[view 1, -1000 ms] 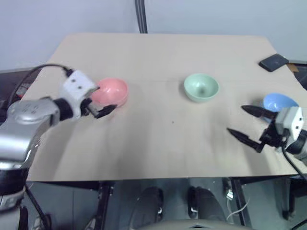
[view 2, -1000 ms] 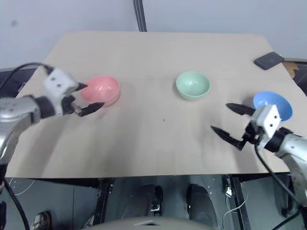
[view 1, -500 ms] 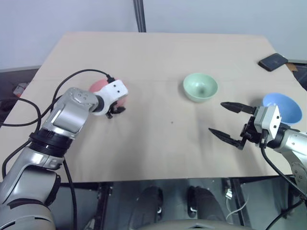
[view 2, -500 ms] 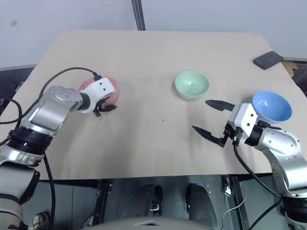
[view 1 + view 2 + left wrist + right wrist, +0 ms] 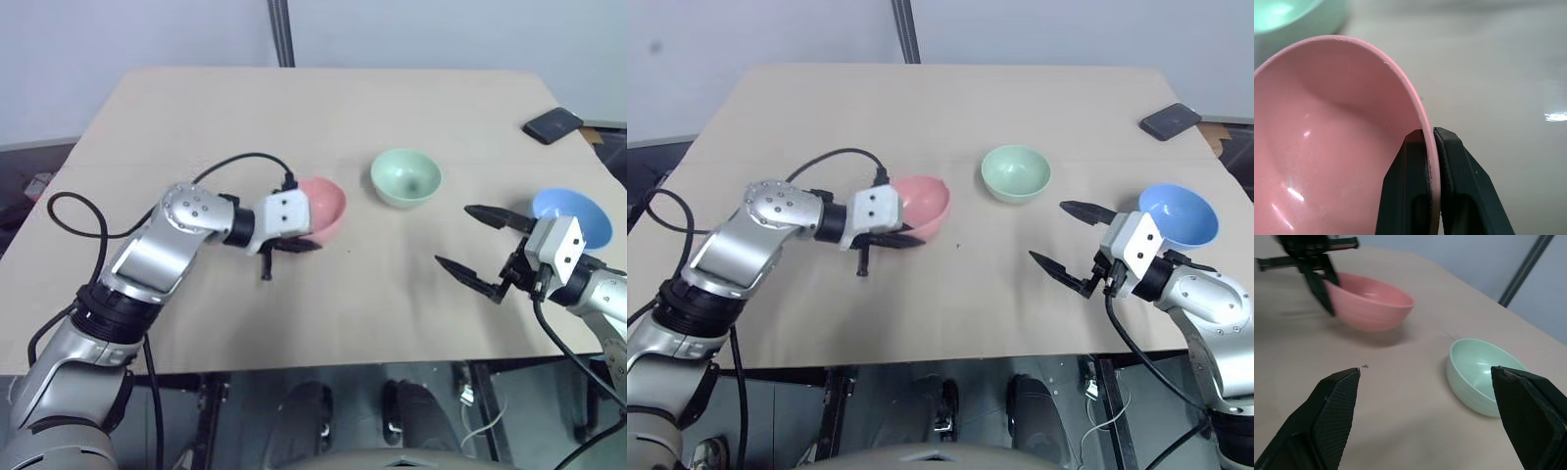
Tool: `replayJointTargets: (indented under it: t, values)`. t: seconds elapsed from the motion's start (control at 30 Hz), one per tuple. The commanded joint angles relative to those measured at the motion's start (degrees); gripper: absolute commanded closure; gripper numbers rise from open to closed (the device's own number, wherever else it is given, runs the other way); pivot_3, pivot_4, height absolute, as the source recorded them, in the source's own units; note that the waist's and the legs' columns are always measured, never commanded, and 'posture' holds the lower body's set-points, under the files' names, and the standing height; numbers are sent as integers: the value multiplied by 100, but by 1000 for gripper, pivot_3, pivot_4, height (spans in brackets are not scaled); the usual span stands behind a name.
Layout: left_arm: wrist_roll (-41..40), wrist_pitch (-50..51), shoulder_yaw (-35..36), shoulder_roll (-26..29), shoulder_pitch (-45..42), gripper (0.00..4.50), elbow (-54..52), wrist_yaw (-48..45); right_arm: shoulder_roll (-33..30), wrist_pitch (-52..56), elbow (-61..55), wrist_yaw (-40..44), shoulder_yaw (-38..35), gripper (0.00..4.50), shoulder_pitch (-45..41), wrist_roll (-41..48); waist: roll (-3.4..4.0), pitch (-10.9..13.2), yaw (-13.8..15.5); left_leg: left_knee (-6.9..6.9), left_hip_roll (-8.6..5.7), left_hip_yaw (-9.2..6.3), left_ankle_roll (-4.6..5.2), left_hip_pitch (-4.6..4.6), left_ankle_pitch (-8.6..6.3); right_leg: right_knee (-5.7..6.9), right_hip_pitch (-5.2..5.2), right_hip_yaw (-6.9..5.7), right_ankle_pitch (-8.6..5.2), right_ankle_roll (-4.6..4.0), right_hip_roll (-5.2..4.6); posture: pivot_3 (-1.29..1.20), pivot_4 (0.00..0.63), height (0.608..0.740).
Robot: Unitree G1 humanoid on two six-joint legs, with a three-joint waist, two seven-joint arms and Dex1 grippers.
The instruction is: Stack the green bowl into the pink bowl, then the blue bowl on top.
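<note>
Pink bowl [image 5: 321,206]: empty, mid-table, rim clenched by left gripper [image 5: 1430,139]. Green bowl [image 5: 406,177]: empty, beside it. Blue bowl [image 5: 571,211]: right edge, behind spread right gripper [image 5: 477,249].

Tan rectangular table [image 5: 323,108], pale grey wall [image 5: 118,34] behind, dark pole [image 5: 281,34], grey floor below

Silver metal arms, white wrist blocks, looping black cables, black tapered fingers [image 5: 485,214] on each gripper

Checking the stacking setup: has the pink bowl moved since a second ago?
Yes. The pink bowl, clamped in the left tool, has shifted right, much closer to the green bowl.
</note>
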Motion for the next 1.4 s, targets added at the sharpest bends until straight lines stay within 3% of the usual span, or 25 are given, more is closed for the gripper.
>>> replayJointTargets:
  t: [0.03, 0.07, 0.17, 0.27, 0.37, 0.47, 0.7, 0.77, 0.8, 0.9, 1.03, 1.2, 1.23, 1.4]
  values:
    - [41, -642, -145, -247, 12, 4437, 43, -272, -54, 47, -116, -115, -59, 0, -14, -129, 0, 0, 11, 1, -1, 1, 0, 0, 0, 0, 0, 1, 0, 0, 0, 0, 150, 739]
    - [18, -629, -192, -332, -30, 4437, 123, -351, -59, 78, -63, -125, -26, 0, -42, -170, -1, 0, 21, 3, -2, 0, 1, -2, 0, 0, 0, 1, 0, 0, -1, 0, 150, 739]
    - [-44, -689, -235, -598, -167, 3436, 352, -547, -93, 220, 157, -146, 75, 0, -185, -310, -2, 0, 11, 7, -4, 0, 3, -3, -1, 0, 1, 2, 2, 3, 0, 0, 150, 739]
    - [-172, -622, -68, -806, -186, 1894, 438, -510, -85, 172, 412, -236, 249, 0, -376, -653, -2, 0, 0, 8, -4, 0, 4, -4, -1, 2, 0, 2, 3, 6, 1, 0, 150, 739]
    - [-358, -346, 300, -897, -135, 766, 361, -261, -8, -68, 838, -393, 497, 0, -720, -1111, -1, 0, -16, 8, -3, 1, 3, -3, 0, 4, -3, 5, 3, 6, 2, 0, 150, 739]
    - [-821, 206, 994, -723, 143, 766, 76, -6, 114, -287, 1555, -598, 1003, 0, -1443, -1770, -3, 2, -97, 8, 0, 5, 3, 0, 0, 7, -4, 11, 3, 7, 5, 0, 150, 739]
    - [-1822, 153, 3086, -582, 1841, 766, -545, 507, 567, -895, 3519, -164, 2081, 0, -3258, -2588, -4, 3, -196, 5, 6, 19, -1, -5, 2, 29, -33, 26, 3, 8, 1, 0, 150, 739]
    - [-1976, 299, 3369, -502, 2185, 766, -690, 623, 720, -1160, 4293, 42, 2389, 0, -3756, -2807, -6, 5, -182, 5, 7, 29, -2, -5, 2, 29, -35, 30, 3, 7, 0, 0, 150, 739]
    - [-2033, 364, 3445, -505, 2289, 766, -763, 724, 797, -1312, 4665, 117, 2507, 0, -3955, -2906, -9, 6, -35, 6, 6, 19, -2, -5, 2, 28, -31, 22, 3, 6, -1, 0, 150, 739]
    - [-2081, 369, 3614, -628, 2636, 766, -1109, 1074, 1092, -1737, 5944, 249, 2800, 0, -4587, -3199, -8, 6, -52, 6, -8, 1, -2, -9, 2, 25, -20, 1, 2, 2, -18, 0, 150, 739]
    - [-2195, 467, 3799, -684, 3045, 686, -1578, 1488, 1213, -2242, 6927, 395, 2922, 1846, -5158, -3379, -6, 8, -97, 6, -13, -1, -1, -8, 2, 22, -20, 3, 4, 3, -20, 0, 150, 739]
    - [-2330, 479, 3962, -744, 3356, 686, -1820, 1837, 1251, -2598, 7163, 411, 2870, 4187, -5402, -3475, -5, 8, -176, -2, -9, -5, -9, -6, 5, 25, -22, -1, 4, 3, -19, 0, 150, 739]
    - [-2336, 457, 3963, -760, 3384, 686, -1844, 1893, 1253, -2630, 7149, 411, 2846, 4401, -5411, -3473, -5, 8, -181, -2, -9, -4, -10, -4, 6, 27, -21, 0, 4, 3, -19, 0, 150, 739]
    - [-2311, 402, 3954, -838, 3386, 686, -1596, 2108, 1083, -2112, 5634, 1205, 2514, 4401, -5153, -2701, 6, 15, -179, -2, -7, -4, -14, -5, 9, 32, -26, 0, 5, 3, -19, 0, 150, 739]
